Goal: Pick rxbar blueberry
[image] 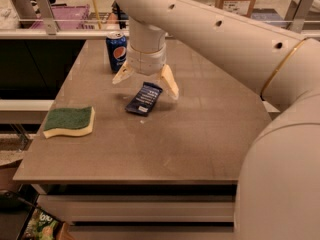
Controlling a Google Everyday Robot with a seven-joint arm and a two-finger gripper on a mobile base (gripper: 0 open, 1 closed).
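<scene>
The rxbar blueberry (144, 98) is a flat dark navy wrapper with white lettering, lying at a slant on the brown table (165, 144) near its middle. My gripper (145, 81) hangs just above the bar's far end, pointing down. It is open, with one cream fingertip (120, 76) to the left and the other to the right (170, 85) of the bar's upper end. It holds nothing.
An upright blue Pepsi can (116, 51) stands just left of the gripper at the table's back. A green and yellow sponge (69, 121) lies near the left edge. My large white arm (235, 39) crosses the right side. A railing (50, 29) runs behind the table.
</scene>
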